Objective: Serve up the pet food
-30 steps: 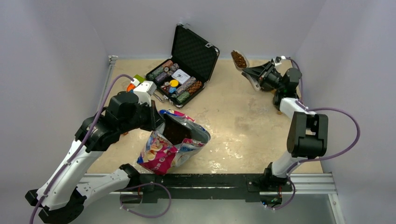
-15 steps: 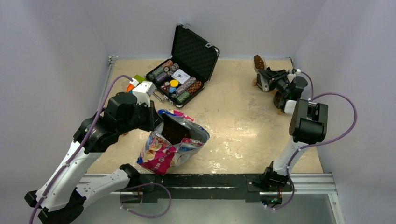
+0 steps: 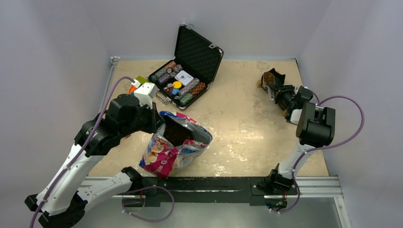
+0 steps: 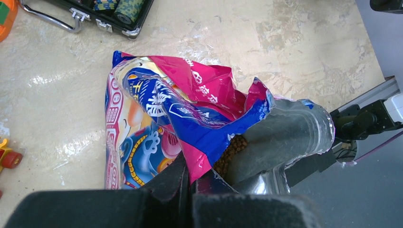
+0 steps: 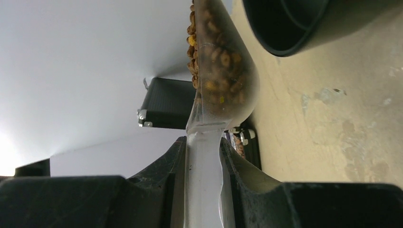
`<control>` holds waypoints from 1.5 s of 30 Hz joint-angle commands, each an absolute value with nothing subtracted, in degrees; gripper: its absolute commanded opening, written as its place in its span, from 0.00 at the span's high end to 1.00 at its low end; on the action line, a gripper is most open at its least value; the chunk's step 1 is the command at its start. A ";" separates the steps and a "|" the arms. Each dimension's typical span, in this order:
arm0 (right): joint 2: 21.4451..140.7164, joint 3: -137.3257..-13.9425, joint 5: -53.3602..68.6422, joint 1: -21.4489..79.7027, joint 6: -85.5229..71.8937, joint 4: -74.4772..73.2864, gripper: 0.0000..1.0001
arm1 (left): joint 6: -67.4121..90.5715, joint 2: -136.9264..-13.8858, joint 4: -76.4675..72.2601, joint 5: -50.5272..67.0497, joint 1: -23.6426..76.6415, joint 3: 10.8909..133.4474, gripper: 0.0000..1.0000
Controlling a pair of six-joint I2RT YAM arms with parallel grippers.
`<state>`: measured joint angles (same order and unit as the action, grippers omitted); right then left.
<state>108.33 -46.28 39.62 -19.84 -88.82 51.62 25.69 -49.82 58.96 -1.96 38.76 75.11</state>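
The pet food bag [image 3: 178,142], glossy pink, blue and white, stands open at the front left; dark-brown kibble [image 4: 231,149] shows inside its mouth. My left gripper [image 4: 192,178] is shut on the bag's [image 4: 190,109] pink rim and holds the mouth open. My right gripper [image 5: 203,175] is shut on the handle of a clear plastic scoop [image 5: 218,71] full of kibble, tilted beside the rim of a dark bowl [image 5: 285,23]. In the top view the right gripper [image 3: 281,90] and the bowl [image 3: 272,77] are at the far right.
An open black case of poker chips [image 3: 190,71] stands at the back centre; its edge shows in the left wrist view [image 4: 95,19]. Small toys [image 3: 138,83] lie at the back left. A metal rail [image 3: 214,183] runs along the near edge. Walls close in on both sides.
My right gripper has carried the filled scoop right and down, from above the table's back to the bowl at the far right. The left arm and the bag have not moved.
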 commanded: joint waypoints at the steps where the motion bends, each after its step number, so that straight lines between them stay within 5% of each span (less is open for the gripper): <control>1: 103.68 -47.66 36.85 -19.86 -85.47 44.06 1.00 | 24.15 -47.88 53.36 -1.99 39.02 78.08 1.00; 12: 99.18 -55.52 32.97 -19.92 -83.42 12.54 1.00 | 24.24 -48.10 53.01 -1.82 39.01 77.78 1.00; 30: 108.37 -90.62 27.48 -19.94 -84.43 -43.56 1.00 | 27.22 -48.49 53.65 -0.72 38.94 77.83 1.00; 45: 107.77 -102.03 26.77 -20.52 -83.96 -48.53 1.00 | 29.39 -48.82 52.82 -0.89 38.94 76.98 1.00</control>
